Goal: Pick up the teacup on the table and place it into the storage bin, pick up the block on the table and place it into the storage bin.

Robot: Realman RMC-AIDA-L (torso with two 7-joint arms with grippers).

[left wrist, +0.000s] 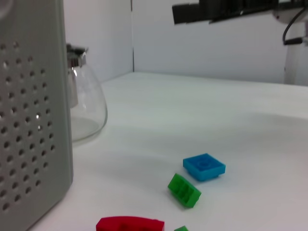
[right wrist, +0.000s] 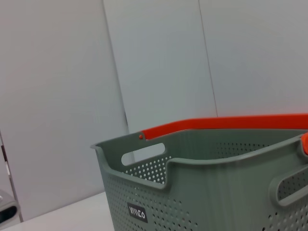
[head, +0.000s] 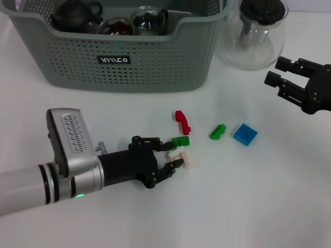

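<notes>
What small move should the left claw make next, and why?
Probably shut the left claw on the white block and lift it toward the bin. Its fingers sit open around that block on the table. The right claw hovers by the carafe.

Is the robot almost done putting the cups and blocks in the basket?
Partly. Cups and a dark teapot already sit inside the grey-green perforated storage bin. Right now the left gripper is closing around a small white block on the white table. Still outside: the red curved block, two green blocks and the blue square block. The right gripper hangs open near the glass carafe.
</notes>
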